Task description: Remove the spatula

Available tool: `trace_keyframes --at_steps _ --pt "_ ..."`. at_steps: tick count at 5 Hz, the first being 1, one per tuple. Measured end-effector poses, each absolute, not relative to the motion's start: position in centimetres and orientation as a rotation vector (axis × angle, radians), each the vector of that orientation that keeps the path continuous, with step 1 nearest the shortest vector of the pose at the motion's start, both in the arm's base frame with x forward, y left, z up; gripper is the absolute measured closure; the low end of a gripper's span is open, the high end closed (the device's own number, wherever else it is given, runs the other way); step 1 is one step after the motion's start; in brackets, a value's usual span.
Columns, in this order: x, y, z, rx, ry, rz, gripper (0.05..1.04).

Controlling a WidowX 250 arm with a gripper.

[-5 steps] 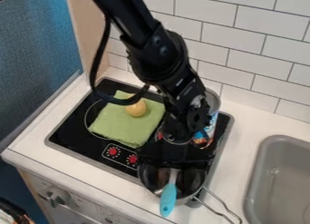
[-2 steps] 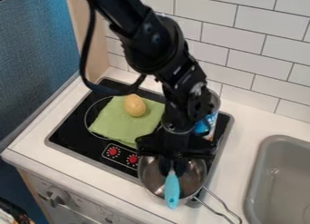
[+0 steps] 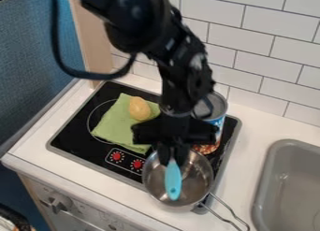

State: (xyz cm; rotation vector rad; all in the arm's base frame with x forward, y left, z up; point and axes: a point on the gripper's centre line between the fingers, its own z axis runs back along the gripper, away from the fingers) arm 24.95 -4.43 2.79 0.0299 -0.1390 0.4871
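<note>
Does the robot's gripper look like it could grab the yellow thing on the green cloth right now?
Probably not: the gripper seems to be holding the blue spatula, so it looks busy. Nothing covers the yellow thing on the green cloth, though.

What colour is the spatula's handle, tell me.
The spatula's handle is light blue, seen best in the camera view.

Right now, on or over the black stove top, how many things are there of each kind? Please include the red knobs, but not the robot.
Green cloth: 1
Yellow rounded object: 1
Can: 1
Metal pot: 1
Spatula: 1
Red knobs: 2
Total: 7
</note>
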Motion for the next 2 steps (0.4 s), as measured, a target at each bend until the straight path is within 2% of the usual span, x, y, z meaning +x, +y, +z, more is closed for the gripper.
trace_keyframes --at_steps 1,2 --pt "24.1 -1.9 3.5 0.096 -0.126 0.573 0.927" --pt "22.5 1.9 3.9 0.121 -0.144 0.789 0.927"
